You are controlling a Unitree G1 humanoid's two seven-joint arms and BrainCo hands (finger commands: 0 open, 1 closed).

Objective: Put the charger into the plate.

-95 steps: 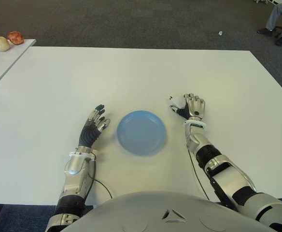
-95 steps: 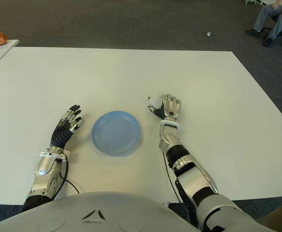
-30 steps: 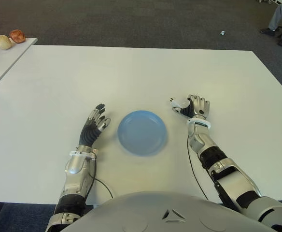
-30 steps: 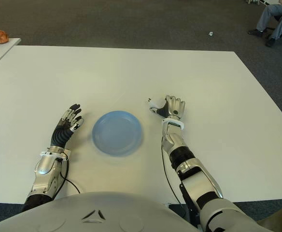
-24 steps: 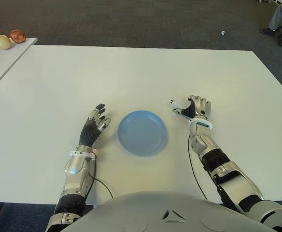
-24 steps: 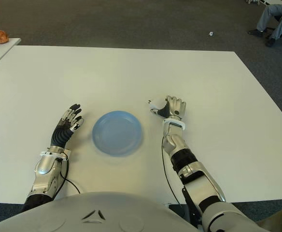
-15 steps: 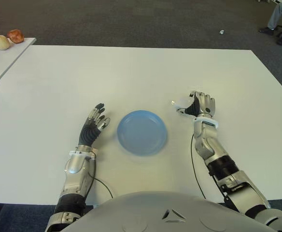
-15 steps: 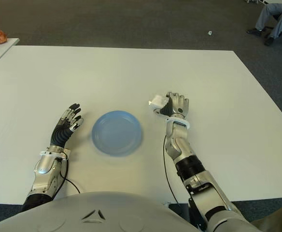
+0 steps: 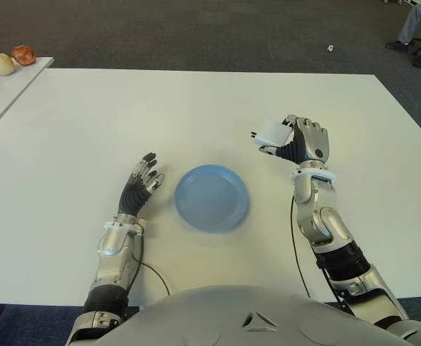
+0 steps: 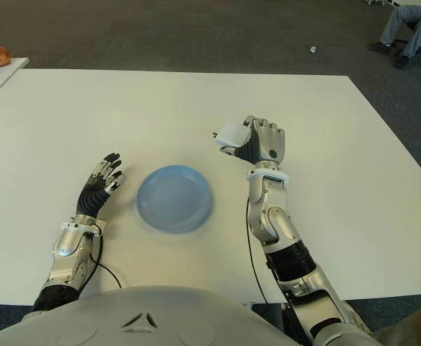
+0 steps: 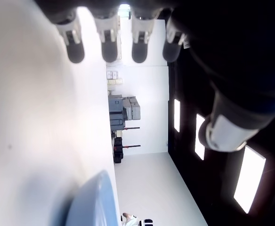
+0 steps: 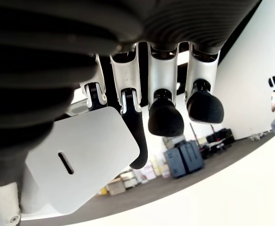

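The right robot hand, pinching the charger, should carry it level over the plate before releasing low.

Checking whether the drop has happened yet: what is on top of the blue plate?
Nothing lies on the blue plate; its whole surface shows bare. The white charger is held in the right hand, raised beyond the plate's right side. The left hand shows left of the plate.
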